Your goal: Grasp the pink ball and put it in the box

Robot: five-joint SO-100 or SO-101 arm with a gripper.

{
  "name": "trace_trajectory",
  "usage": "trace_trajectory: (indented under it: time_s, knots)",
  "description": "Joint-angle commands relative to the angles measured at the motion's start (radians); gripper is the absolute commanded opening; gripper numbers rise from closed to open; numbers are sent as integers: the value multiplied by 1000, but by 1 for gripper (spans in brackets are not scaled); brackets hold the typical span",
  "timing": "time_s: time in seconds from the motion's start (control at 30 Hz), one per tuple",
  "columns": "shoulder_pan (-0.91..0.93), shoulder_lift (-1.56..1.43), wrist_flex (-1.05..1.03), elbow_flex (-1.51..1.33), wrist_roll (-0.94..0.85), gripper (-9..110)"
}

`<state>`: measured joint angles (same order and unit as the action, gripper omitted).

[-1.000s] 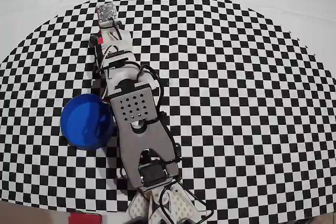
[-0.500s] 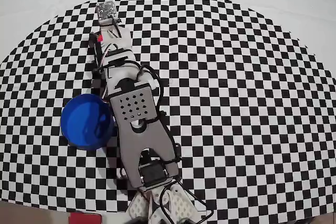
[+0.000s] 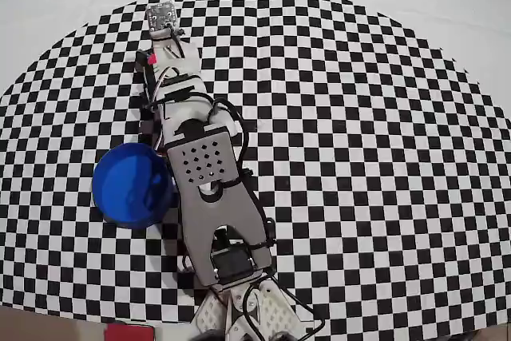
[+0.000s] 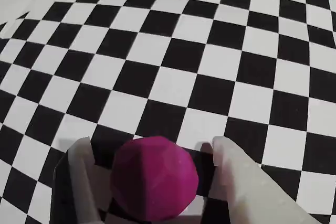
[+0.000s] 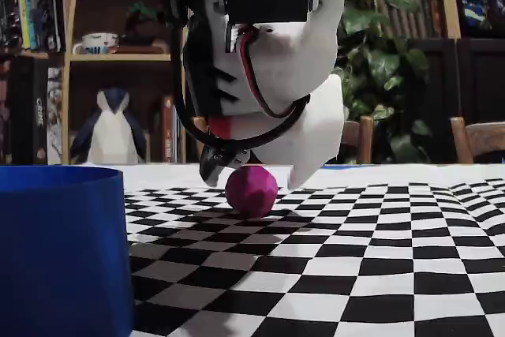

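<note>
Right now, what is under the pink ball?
The pink ball rests on the checkered cloth, on a black square in the wrist view, between the end effector fingers. The contact spot itself is hidden by the ball.

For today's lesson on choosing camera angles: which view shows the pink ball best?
The wrist view: the pink ball fills the lower frame, between the end effector fingers. The fixed view shows it small, resting on the checkered cloth under the arm. Overhead, the ball is hidden under the arm.
</note>
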<state>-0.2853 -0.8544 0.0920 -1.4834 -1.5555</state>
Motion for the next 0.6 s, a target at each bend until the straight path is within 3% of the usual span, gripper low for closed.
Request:
trace_trajectory:
  time_s: [0.0, 0.57]
  knots:
    - [-5, -8, -3, 41, -6, 26]
    - [-3, 2, -3, 44, -6, 26]
